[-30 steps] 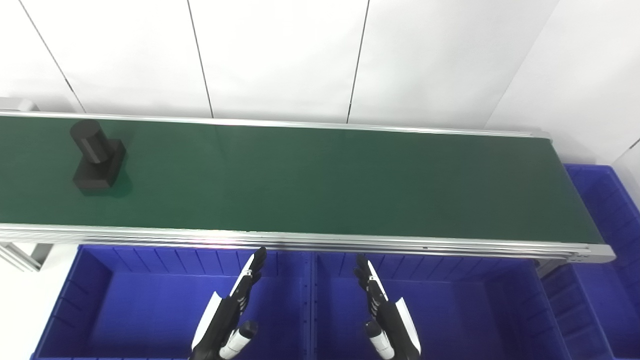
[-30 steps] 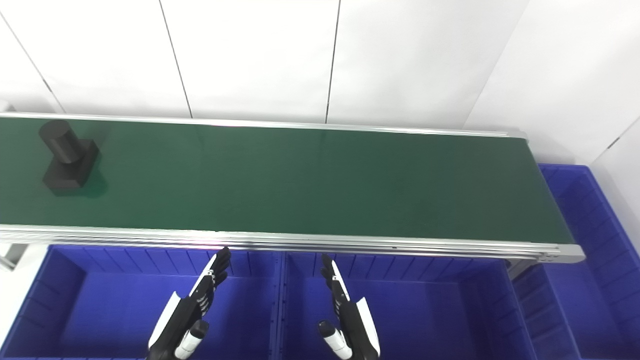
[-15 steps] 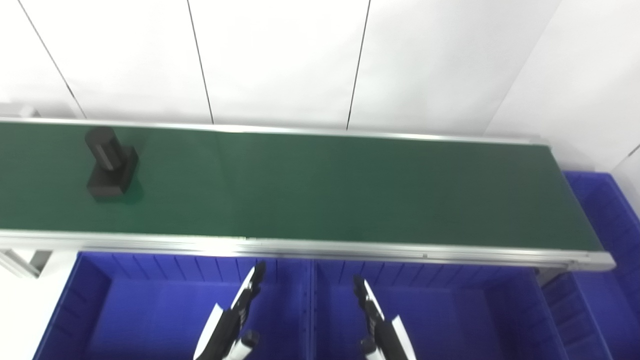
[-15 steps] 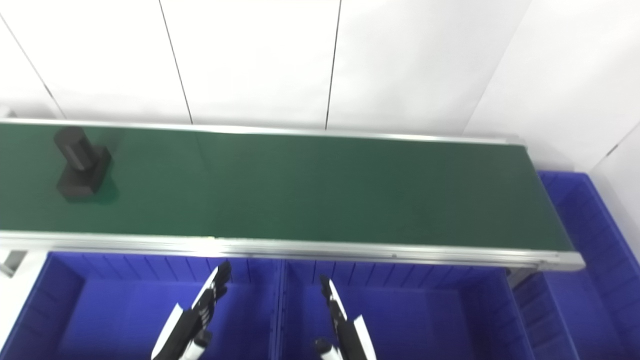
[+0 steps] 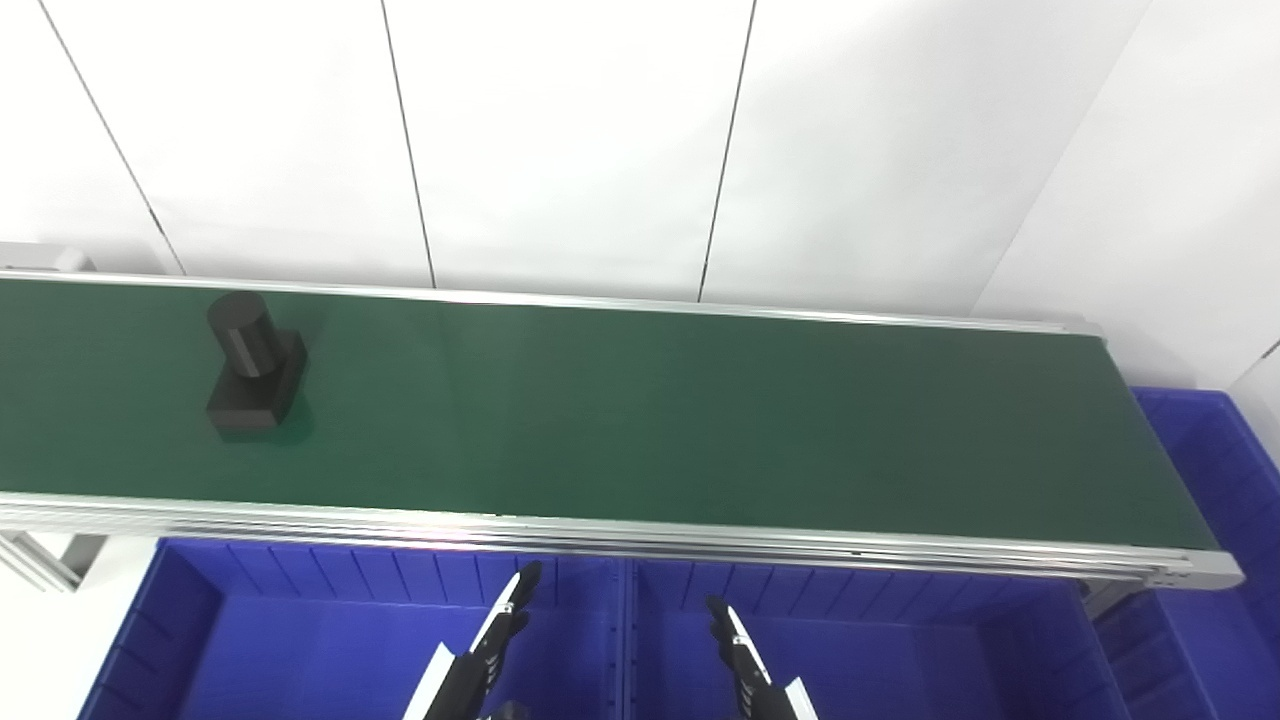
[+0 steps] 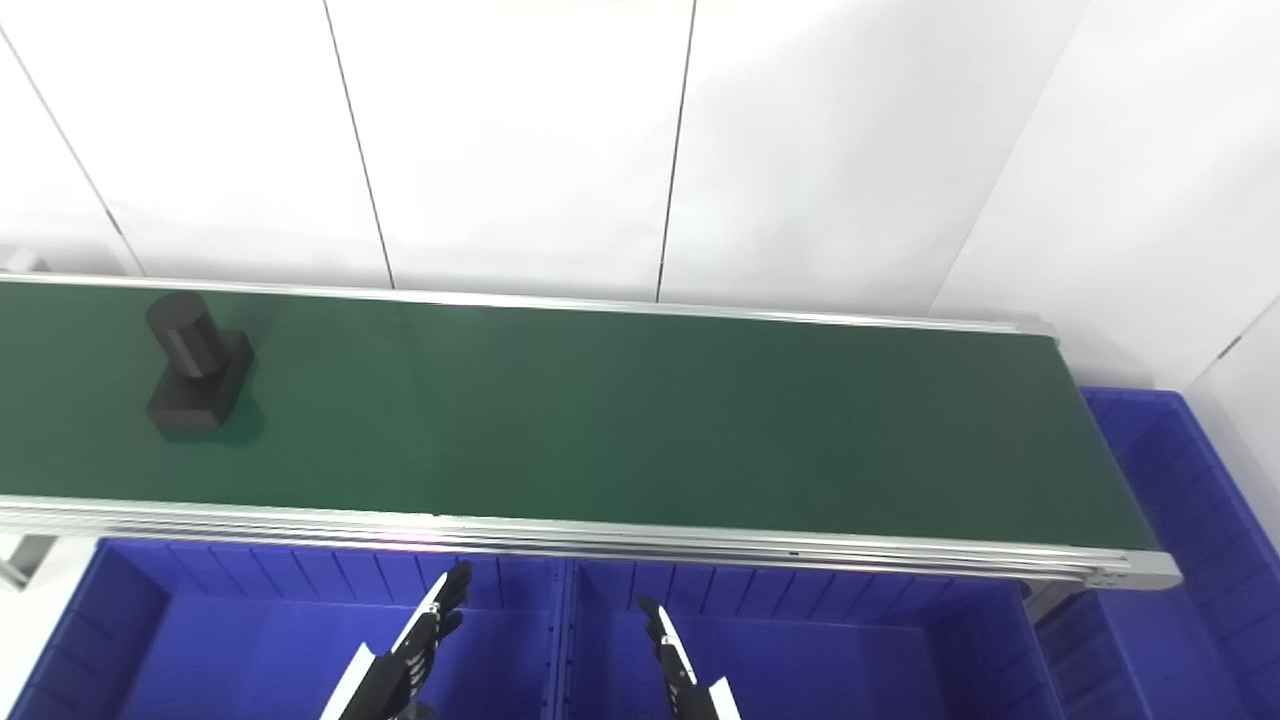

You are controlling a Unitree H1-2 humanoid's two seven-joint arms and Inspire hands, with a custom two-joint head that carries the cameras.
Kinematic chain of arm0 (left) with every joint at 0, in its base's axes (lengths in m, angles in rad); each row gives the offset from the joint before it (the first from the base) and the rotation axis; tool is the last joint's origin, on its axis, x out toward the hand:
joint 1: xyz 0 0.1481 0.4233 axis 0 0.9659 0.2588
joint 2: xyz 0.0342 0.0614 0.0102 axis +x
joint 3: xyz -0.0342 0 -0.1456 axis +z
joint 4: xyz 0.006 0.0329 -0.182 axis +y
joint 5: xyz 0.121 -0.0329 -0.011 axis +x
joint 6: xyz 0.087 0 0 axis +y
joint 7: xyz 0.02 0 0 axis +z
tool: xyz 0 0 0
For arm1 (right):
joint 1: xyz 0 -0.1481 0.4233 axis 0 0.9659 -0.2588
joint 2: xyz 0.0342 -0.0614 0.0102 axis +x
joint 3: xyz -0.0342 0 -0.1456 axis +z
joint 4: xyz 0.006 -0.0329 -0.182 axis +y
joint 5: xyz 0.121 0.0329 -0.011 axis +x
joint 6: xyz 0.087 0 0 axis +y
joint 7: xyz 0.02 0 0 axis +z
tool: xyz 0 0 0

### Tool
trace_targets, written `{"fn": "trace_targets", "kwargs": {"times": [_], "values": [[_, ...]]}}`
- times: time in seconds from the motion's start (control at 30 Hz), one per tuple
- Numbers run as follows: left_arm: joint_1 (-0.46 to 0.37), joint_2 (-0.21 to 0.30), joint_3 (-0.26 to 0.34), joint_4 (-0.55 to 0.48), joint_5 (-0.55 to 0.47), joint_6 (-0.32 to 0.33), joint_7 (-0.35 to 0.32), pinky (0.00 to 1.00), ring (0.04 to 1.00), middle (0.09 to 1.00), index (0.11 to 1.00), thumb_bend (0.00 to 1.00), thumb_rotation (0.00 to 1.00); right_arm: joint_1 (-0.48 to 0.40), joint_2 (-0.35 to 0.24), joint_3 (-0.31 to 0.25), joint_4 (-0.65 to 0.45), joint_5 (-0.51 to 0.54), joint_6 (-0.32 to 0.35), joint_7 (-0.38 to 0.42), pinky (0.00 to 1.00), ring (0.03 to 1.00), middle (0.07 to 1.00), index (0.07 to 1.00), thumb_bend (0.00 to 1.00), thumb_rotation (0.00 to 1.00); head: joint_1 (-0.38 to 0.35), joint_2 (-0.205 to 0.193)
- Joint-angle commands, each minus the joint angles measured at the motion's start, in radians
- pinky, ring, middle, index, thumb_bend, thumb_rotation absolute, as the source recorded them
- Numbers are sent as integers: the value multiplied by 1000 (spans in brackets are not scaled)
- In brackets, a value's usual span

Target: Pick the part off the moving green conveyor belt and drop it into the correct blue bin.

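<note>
A black part (image 5: 252, 368), a cylinder standing on a square base, rides on the green conveyor belt (image 5: 650, 400) near its left end. Both hands sit low at the bottom edge, over the blue bins and short of the belt's near rail. My left hand (image 5: 492, 650) is open with its fingers stretched flat toward the belt. Beside it my right hand (image 5: 745, 665) is open the same way. Neither holds anything, and both are far to the right of the part. Their palms are cut off by the picture's edge.
Two blue bins lie side by side below the belt, the left bin (image 5: 300, 630) and the middle bin (image 5: 900, 650). A third blue bin (image 5: 1215, 450) stands past the belt's right end. A white panelled wall runs behind.
The camera has tilted upward, so the belt and hands sit lower in the picture. The black part has travelled a little to the right along the belt. The hands stay open.
</note>
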Motion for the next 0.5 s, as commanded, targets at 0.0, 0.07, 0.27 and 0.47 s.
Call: {"fn": "trace_targets", "kwargs": {"times": [0.0, 0.07, 0.27, 0.47], "values": [[-12, 2, -9, -13, -8, -43, 23, 973, 1000, 1000, 979, 963, 1000, -8, 4, 5, -19, 4, -52, -9, 987, 989, 1000, 983, 997, 981, 0, 1], [-14, 4, -13, -11, -9, -43, 27, 975, 1000, 1000, 978, 955, 1000, -9, 3, 7, -16, 0, -52, -14, 984, 992, 1000, 986, 1000, 983, 0, 1], [-18, 8, -21, -6, -21, -43, 29, 993, 1000, 1000, 979, 968, 1000, -12, 1, 13, -17, -9, -52, -23, 976, 984, 992, 982, 1000, 985, 4, 2], [-18, 5, -34, -10, 7, -43, 56, 959, 1000, 1000, 986, 953, 1000, -12, -6, 10, -17, 7, -52, -14, 985, 990, 994, 978, 995, 977, 35, 14]]}}
